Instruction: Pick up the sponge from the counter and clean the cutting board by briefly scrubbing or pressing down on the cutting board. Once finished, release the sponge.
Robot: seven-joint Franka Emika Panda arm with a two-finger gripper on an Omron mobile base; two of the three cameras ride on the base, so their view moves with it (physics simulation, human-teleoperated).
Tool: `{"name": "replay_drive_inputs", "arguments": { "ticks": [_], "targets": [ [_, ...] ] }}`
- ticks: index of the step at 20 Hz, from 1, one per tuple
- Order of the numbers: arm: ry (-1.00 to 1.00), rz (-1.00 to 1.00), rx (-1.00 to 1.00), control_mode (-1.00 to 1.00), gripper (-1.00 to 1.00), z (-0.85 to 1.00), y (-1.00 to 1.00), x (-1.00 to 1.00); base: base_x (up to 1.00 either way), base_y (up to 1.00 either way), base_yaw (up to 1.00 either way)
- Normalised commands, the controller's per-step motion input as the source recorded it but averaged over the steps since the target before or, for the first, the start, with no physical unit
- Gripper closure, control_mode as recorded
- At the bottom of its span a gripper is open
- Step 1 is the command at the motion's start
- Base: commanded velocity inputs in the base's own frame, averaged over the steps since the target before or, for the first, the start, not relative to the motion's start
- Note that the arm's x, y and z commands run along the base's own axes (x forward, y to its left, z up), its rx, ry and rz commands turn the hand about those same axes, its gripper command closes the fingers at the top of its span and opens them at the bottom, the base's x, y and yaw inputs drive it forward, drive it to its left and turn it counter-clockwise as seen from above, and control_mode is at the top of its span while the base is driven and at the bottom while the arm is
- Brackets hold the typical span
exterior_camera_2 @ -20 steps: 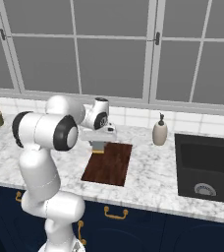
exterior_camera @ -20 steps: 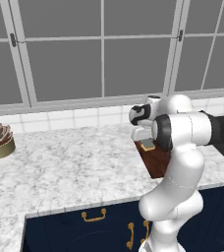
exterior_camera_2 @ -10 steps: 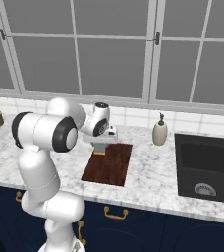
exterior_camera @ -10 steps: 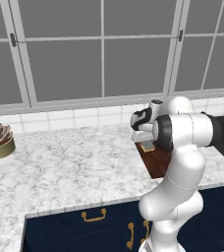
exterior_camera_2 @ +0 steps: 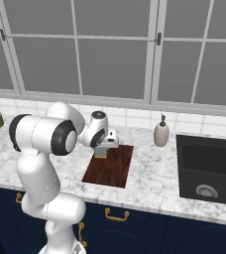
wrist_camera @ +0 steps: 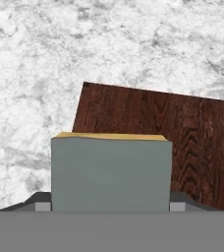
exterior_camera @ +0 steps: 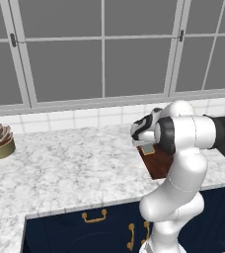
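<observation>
Sponge (wrist_camera: pixel 111 172) clamped in gripper (exterior_camera_2: pixel 103 149) over cutting board (exterior_camera_2: pixel 110 166)
I see the fingers closed on it, above the board's far left corner, counter (exterior_camera: pixel 70 168) around

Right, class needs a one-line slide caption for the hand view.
Claw holding the grey-green and yellow sponge above a corner of the dark wooden cutting board on the marbled counter.

Sponge (wrist_camera: pixel 111 172) between tool fingertips; cutting board (wrist_camera: pixel 182 138) cut off right.
</observation>
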Motion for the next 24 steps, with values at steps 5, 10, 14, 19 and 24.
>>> {"name": "replay_drive_inputs", "arguments": {
  "ticks": [5, 10, 14, 19, 24],
  "targets": [
    [-0.02, -0.06, -0.07, -1.0, 1.0, -0.15, 0.01, 0.05, 0.0, 0.0, 0.0],
    [0.04, -0.05, -0.04, -1.0, 1.0, -0.09, 0.0, -0.01, 0.0, 0.0, 0.0],
    [0.02, -0.02, 0.0, -1.0, 1.0, -0.08, 0.0, -0.24, 0.0, 0.0, 0.0],
    [0.0, -0.01, 0.0, -1.0, 1.0, -0.01, 0.0, -0.27, 0.0, 0.0, 0.0],
    [0.0, -0.01, 0.0, -1.0, 1.0, 0.0, 0.0, -0.29, 0.0, 0.0, 0.0]
  ]
}}
